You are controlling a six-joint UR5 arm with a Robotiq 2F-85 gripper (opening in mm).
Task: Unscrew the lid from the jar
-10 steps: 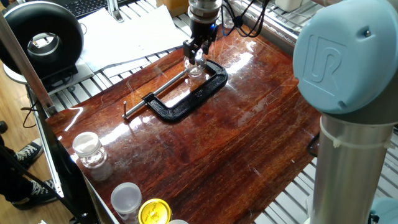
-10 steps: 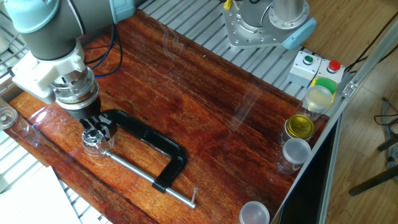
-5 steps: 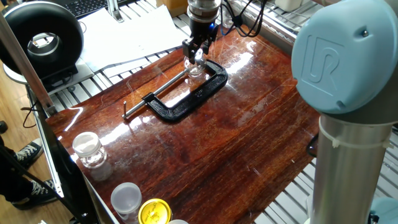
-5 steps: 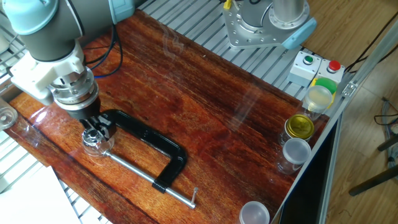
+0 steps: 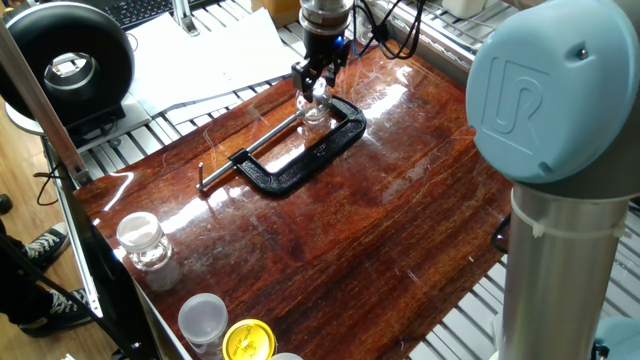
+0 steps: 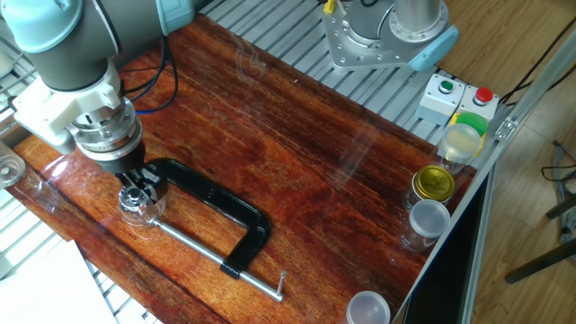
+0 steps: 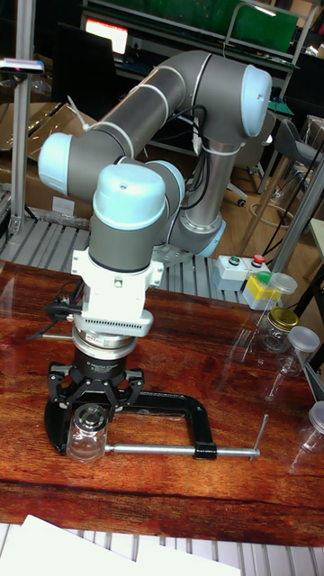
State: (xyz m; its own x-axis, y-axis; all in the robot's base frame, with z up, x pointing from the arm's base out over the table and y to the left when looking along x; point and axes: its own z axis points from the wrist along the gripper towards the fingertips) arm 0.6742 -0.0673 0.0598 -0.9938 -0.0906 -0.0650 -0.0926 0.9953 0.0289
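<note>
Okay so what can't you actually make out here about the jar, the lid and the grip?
- Lid: whether it has loosened from the jar; clear glass, too small in every view.
- Gripper: finger contact on the lid, hidden by the gripper body in both fixed views.
- C-clamp: how firmly it pins the jar.

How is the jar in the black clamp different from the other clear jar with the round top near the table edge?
The jar sits inside the black C-clamp under the tool; the other clear jar stands free near the table corner. The clamped jar looks about the same size. The other jar has a flat, round lid. Both are clear and upright.
</note>
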